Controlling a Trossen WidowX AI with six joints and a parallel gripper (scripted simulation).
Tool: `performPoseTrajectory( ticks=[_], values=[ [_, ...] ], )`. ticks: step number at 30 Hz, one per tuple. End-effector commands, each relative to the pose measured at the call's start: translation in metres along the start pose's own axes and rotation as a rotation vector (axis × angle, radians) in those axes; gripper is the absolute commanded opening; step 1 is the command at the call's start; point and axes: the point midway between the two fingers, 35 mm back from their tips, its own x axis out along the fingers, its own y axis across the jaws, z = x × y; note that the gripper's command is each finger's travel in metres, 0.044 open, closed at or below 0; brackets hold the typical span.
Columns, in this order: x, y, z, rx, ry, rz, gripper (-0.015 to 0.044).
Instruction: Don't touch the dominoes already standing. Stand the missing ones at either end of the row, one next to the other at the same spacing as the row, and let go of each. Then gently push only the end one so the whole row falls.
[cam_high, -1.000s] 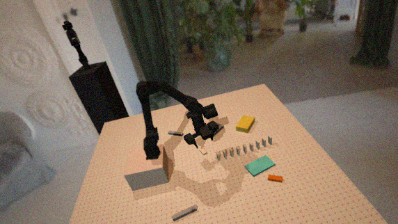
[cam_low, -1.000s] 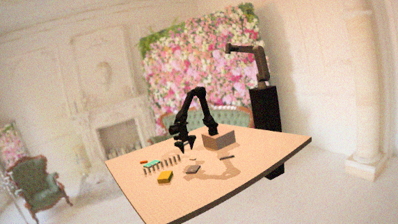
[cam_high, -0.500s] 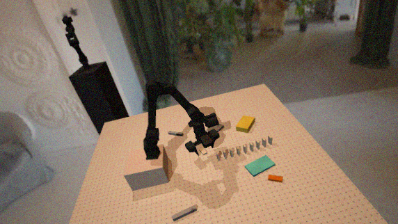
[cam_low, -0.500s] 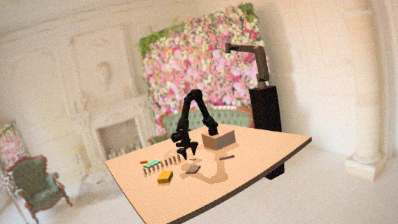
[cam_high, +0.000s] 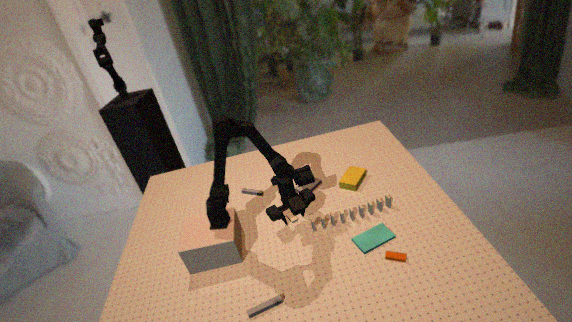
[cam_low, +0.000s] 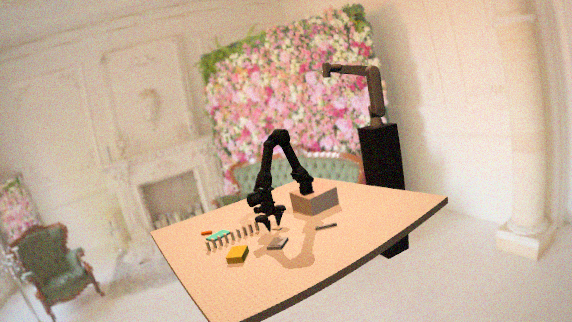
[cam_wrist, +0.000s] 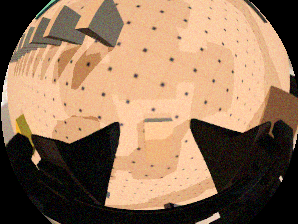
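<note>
Several thin grey and tan dominoes (cam_high: 352, 214) (cam_low: 238, 234) (cam_wrist: 107, 25) stand upright in an evenly spaced row. A small loose domino (cam_wrist: 158, 131) lies flat on the table, off the row's end nearest the arm's base. My gripper (cam_high: 295, 218) (cam_low: 274, 227) (cam_wrist: 156, 125) is open and points down over this loose domino. In the wrist view the domino lies between the two fingertips, with space on both sides, and neither finger touches it. In the top view the fingers partly hide it.
A yellow block (cam_high: 353, 178) (cam_low: 237, 254) and a teal slab (cam_high: 374, 238) (cam_low: 218, 235) flank the row. An orange block (cam_high: 396, 256) (cam_low: 206, 233) lies past the slab. A grey block (cam_low: 277, 243) and grey bars (cam_high: 252, 191) (cam_high: 266, 305) lie on the table. A box (cam_high: 212, 257) (cam_low: 315, 201) stands at the arm's base.
</note>
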Motion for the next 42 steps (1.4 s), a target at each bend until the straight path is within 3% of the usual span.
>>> performPoseTrajectory(
  ticks=[1,7,18,30,35,37,42],
  values=[
    [0.002,-0.002,0.0,0.005,-0.001,-0.008,0.0256],
    [0.002,-0.002,0.0,0.005,-0.001,-0.008,0.0107],
    [-0.005,-0.002,0.0,0.005,-0.001,-0.008,0.0107],
    [-0.149,-0.009,-0.003,0.005,-0.002,-0.008,0.0107],
    [-0.159,-0.01,-0.003,0.005,-0.002,-0.008,0.0107],
    [-0.159,-0.002,-0.01,-0.075,-0.001,-0.008,0.0107],
    [-0.16,0.046,-0.065,-0.65,0.004,-0.003,0.0107]
  ],
)
